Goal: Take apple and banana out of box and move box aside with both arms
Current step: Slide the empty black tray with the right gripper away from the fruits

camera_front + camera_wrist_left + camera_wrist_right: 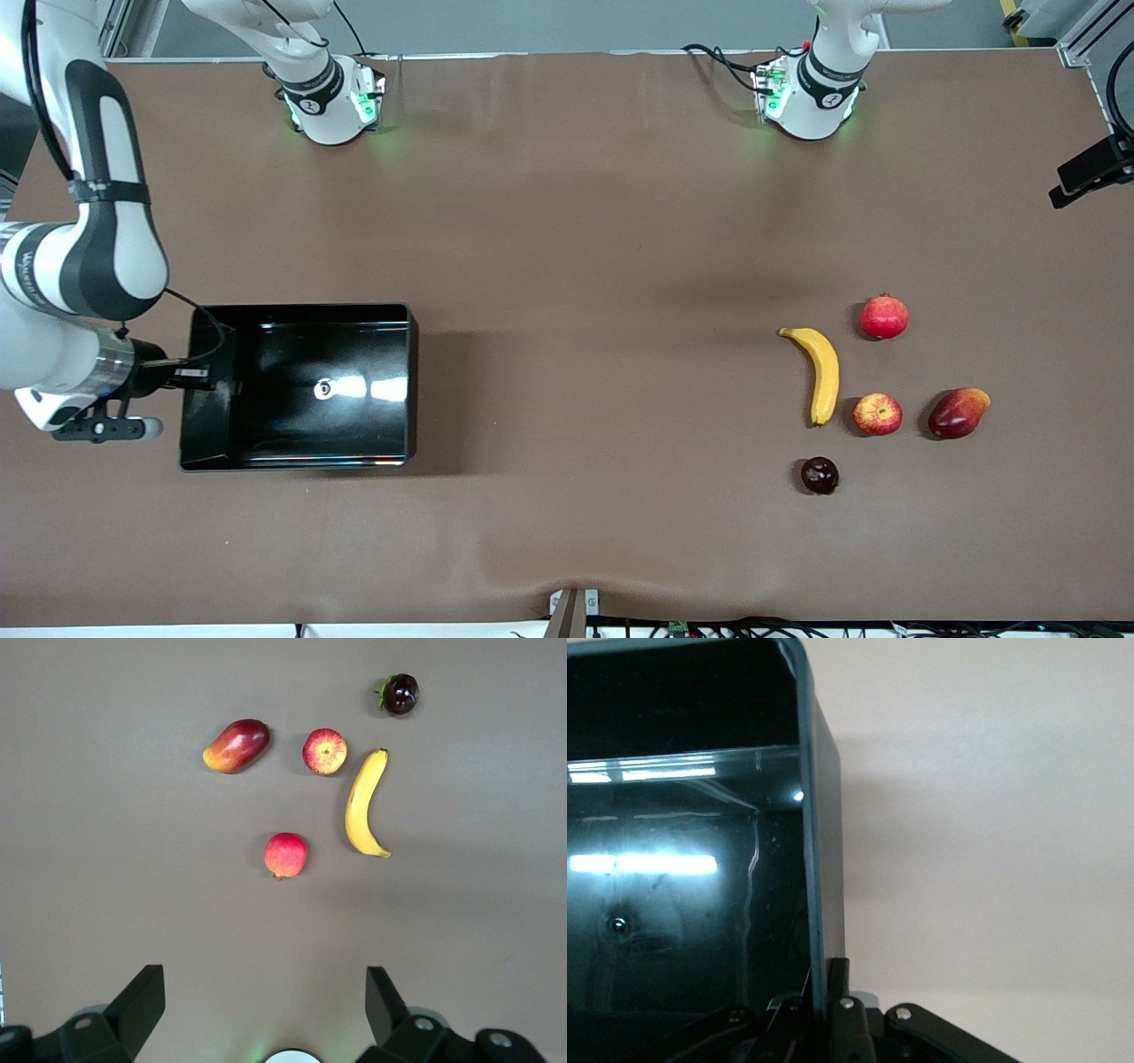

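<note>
The box (301,309), a glossy black tray, lies on the brown table toward the right arm's end. My right gripper (197,377) is shut on the box's end wall (824,815), one finger inside and one outside (825,997). The yellow banana (824,372) (363,802) and the red apple with yellow streaks (877,414) (324,750) lie side by side toward the left arm's end. My left gripper (266,974) hangs open and empty high over the table, with the fruits well below it. It shows at the right edge of the front view.
A plain red round fruit (884,317) (285,855) lies farther from the front camera than the apple. A red-yellow mango (958,413) (236,745) lies beside the apple. A dark purple fruit (819,475) (400,694) lies nearer. My black left gripper overhangs the table's end.
</note>
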Robot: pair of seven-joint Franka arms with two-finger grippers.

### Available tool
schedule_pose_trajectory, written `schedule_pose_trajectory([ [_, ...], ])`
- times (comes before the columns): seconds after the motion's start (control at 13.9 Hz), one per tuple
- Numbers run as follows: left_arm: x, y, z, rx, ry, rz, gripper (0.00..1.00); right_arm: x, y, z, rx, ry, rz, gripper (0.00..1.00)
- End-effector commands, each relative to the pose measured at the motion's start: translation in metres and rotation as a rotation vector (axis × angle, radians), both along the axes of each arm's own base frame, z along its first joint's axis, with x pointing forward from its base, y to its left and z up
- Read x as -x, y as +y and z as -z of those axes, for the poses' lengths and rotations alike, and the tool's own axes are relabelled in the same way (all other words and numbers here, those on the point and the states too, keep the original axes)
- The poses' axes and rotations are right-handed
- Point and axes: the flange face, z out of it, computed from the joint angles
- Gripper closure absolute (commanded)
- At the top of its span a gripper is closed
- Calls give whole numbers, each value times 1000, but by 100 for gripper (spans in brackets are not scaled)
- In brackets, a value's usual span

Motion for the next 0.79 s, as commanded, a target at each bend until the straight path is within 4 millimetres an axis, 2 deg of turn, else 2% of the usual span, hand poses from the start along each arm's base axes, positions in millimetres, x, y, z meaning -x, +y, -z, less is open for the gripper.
schedule_pose_trajectory([
  [0.0, 3, 1, -7, 19, -9, 0, 0, 7, -35, 14, -26, -29, -9, 100],
  [0.14, 3, 3, -7, 18, -10, -3, 0, 11, -65, 27, -29, -20, 35, 100],
  [0.29, 2, 4, -6, 18, -12, -6, 0, 17, -104, 50, -49, -11, 110, 100],
  [0.43, 2, 2, -6, 18, -11, -3, 0, 22, -126, 71, -53, 4, 144, 100],
  [0.72, 0, 1, -3, 19, -6, -1, 0, 21, -141, 101, -55, -23, 50, 100],
])
